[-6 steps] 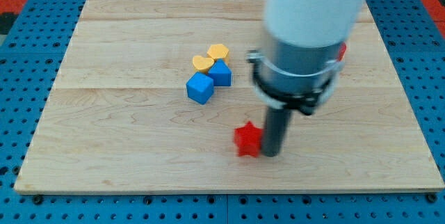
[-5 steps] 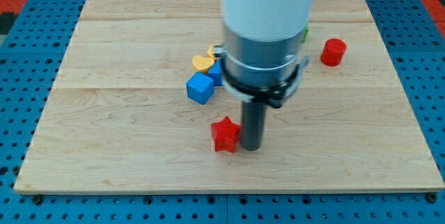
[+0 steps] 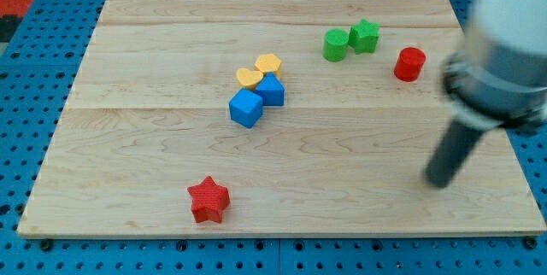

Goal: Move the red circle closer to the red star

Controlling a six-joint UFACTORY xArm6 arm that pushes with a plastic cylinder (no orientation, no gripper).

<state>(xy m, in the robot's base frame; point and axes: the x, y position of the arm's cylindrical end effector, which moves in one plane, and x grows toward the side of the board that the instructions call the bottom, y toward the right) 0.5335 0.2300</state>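
The red circle [image 3: 410,63], a short red cylinder, stands near the view's right edge of the wooden board [image 3: 137,138]. The red star [image 3: 208,199] lies near the board's bottom edge, left of centre, far from the circle. My tip [image 3: 438,181] is at the view's right, below the red circle and well apart from it, touching no block. The arm's grey body fills the upper right corner.
A green cylinder [image 3: 336,45] and a green star [image 3: 365,35] sit left of the red circle near the top. A blue cube [image 3: 246,108], a second blue block [image 3: 271,90], a yellow heart [image 3: 249,77] and a yellow hexagon [image 3: 268,63] cluster at centre.
The red star has moved left and down toward the bottom edge. My tip has left it and swung far to the view's right, uncovering the green blocks.
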